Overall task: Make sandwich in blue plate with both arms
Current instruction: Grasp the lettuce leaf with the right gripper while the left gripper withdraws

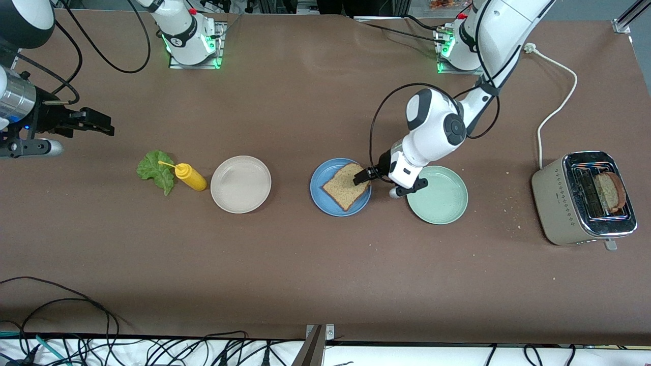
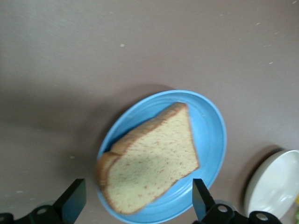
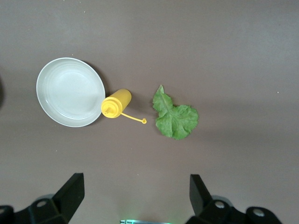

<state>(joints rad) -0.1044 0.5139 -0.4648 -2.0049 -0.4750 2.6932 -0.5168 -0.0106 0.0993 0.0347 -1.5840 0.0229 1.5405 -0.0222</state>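
Now one bread slice (image 1: pixel 346 186) on the blue plate (image 1: pixel 319 195), both tools wide open, empty.

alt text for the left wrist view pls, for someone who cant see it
A slice of brown bread lies on a blue plate on a brown table, seen from above. The left tool hangs open over the plate, a black finger showing at each side of the slice. The rim of a white plate shows beside the blue one.

Mustard bottle (image 1: pixel 190 176), beige plate (image 1: pixel 240 183), green plate (image 1: pixel 438 194), toaster (image 1: pixel 584 198).
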